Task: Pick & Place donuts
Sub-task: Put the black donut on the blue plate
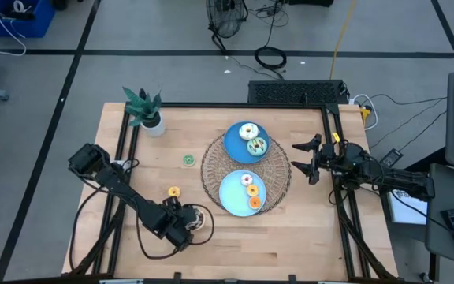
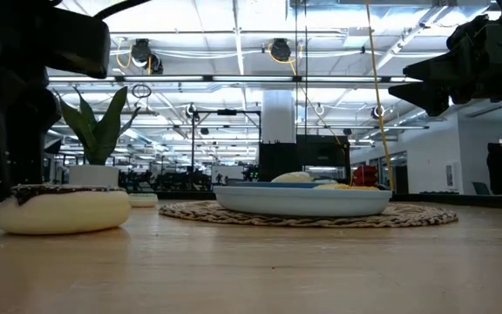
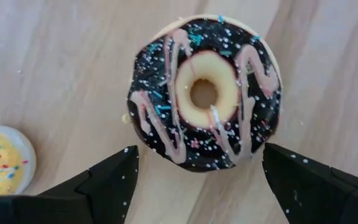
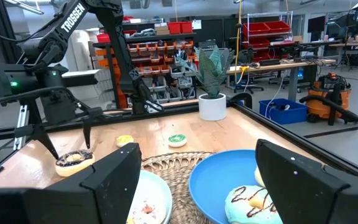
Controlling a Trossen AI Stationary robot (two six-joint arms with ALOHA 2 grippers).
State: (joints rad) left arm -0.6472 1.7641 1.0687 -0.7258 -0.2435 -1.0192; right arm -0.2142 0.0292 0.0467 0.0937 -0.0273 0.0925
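Left gripper hangs straight over the chocolate donut, fingers spread wide to either side, nothing grasped. The donut lies flat on the wooden table near its front edge (a ring, so no long axis to line up). We judge the left arm far nearer; the right gripper, also open and empty, waits beside the wicker mat. From above, the arm hides most of the donut.

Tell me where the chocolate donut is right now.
The chocolate donut lies on the bare table near its front edge on the left side, directly under the open left gripper, with the yellow donut its nearest neighbour.
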